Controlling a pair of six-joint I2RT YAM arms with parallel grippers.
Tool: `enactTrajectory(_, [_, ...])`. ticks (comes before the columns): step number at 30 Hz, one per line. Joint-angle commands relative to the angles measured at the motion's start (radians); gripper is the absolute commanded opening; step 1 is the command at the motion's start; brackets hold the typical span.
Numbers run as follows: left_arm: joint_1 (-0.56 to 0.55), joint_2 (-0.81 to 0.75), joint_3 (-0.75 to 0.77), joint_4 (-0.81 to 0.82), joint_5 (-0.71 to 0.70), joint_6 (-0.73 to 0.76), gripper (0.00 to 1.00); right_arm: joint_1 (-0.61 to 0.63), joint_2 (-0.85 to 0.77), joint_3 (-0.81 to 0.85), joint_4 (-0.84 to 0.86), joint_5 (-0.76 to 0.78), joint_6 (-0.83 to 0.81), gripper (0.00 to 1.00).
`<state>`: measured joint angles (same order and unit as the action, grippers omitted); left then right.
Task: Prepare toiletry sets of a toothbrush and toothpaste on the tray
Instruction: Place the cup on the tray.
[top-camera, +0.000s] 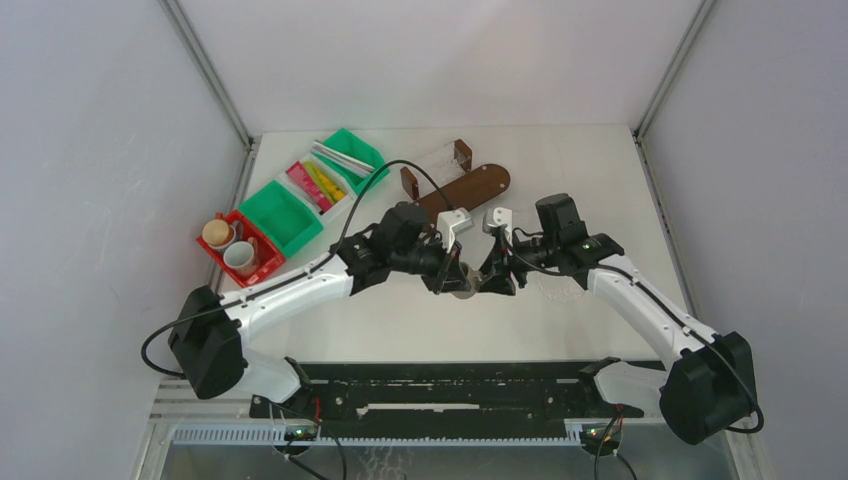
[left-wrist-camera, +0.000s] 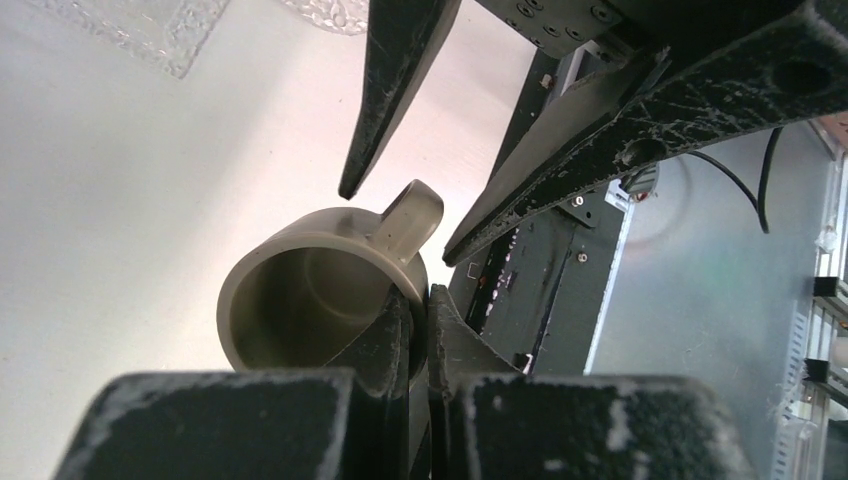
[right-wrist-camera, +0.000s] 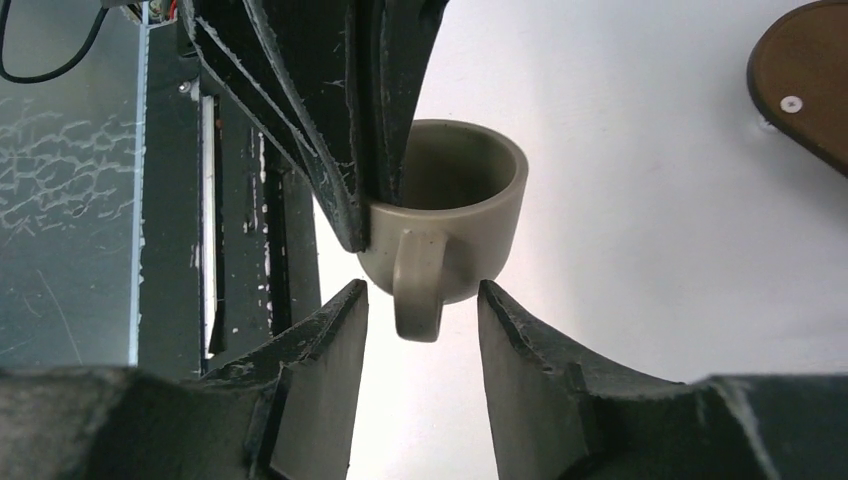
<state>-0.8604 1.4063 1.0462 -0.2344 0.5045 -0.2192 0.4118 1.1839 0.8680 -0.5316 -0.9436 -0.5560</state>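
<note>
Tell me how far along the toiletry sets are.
Done: nothing yet; the visible part of the tray holds no set. In hand: the left pincer pinches the rim of the mug, and the right pincer stands open around its handle. Left: seat the mug on the tray, then add a toothbrush and tube, both still binned. Two more cups wait in the red bin.

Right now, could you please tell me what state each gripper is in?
Left gripper: shut on the mug, pinching its rim.
Right gripper: open, straddling the handle without touching it.
</note>
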Motion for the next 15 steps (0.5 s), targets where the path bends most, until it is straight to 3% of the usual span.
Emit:
enactTrajectory(1, [0.013, -0.028, -0.012, 0.087, 0.055, -0.04, 0.0, -0.007, -0.029, 0.045, 0.059, 0.008, 0.021, 0.54])
enactTrajectory(8, [0.014, 0.001, -0.005, 0.095, 0.087, -0.065, 0.0, -0.001, -0.032, 0.037, 0.088, 0.025, 0.045, 0.5])
enactTrajectory(15, [0.014, 0.013, 0.001, 0.07, 0.081, -0.057, 0.0, -0.008, -0.043, 0.037, 0.083, 0.014, 0.035, 0.38])
